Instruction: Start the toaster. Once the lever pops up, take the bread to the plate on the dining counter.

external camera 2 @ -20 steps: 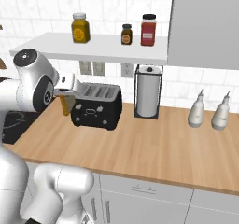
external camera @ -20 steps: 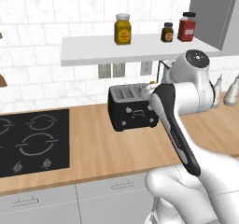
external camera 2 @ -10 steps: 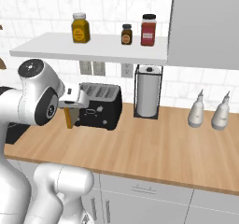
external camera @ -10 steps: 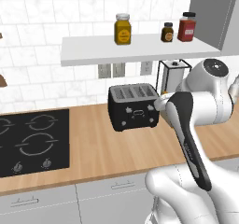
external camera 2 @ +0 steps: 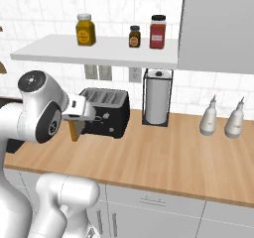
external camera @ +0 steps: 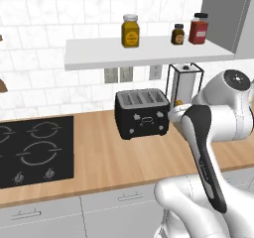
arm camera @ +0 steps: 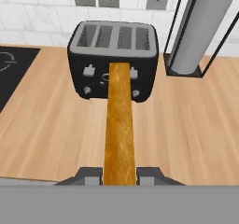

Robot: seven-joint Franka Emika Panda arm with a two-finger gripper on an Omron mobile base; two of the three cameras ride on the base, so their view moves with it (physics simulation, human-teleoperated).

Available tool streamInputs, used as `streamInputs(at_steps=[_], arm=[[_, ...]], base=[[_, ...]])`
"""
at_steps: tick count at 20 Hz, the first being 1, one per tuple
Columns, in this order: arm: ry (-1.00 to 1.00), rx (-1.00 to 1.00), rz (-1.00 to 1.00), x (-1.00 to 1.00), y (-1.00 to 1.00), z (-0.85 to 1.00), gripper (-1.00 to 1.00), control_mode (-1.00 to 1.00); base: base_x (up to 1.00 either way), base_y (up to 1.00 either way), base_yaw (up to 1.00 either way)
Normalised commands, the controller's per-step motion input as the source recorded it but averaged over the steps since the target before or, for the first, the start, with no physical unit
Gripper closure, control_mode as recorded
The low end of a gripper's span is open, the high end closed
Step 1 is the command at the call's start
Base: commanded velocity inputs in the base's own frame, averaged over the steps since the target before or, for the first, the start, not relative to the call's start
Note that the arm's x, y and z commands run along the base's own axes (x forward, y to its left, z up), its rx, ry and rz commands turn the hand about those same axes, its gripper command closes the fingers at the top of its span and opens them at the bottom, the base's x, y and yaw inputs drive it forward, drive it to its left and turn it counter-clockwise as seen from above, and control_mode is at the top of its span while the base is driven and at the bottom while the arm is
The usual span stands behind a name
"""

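The white arm rises from the lower right of the left base view, its dark-banded forearm slanting up and left to an elbow at the right edge. In the right base view it climbs the left side to a rounded joint at upper left, the wrist reaching right. The end effector point(arm camera: 119, 175) sits at the bottom centre of the hand view, its two dark fingertips point(arm camera: 88, 175) closed against a slice of bread point(arm camera: 119, 129) seen edge-on.

occluded: bread point(external camera 2: 75, 130) mostly behind arm | cut off: hob point(external camera: 30, 150) at left edge | toaster point(arm camera: 113, 62) front partly covered by bread
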Motion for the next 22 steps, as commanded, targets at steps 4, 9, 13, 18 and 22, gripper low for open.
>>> streamInputs(at_steps=[4,9,13,18,22], arm=[[0.00,0.00,0.00,-0.08,0.00,0.00,1.00,1.00],[0.00,0.00,0.00,0.00,0.00,0.00,1.00,1.00],[0.00,0.00,0.00,0.00,0.00,0.00,1.00,1.00],[0.00,0.00,0.00,0.00,0.00,0.00,1.00,1.00],[0.00,0.00,0.00,0.00,0.00,0.00,1.00,1.00]], base=[[-0.19,0.00,0.00],[-0.71,0.30,0.00],[-0.65,0.41,0.05],[-0.30,0.58,0.22],[-0.04,0.52,0.93]])
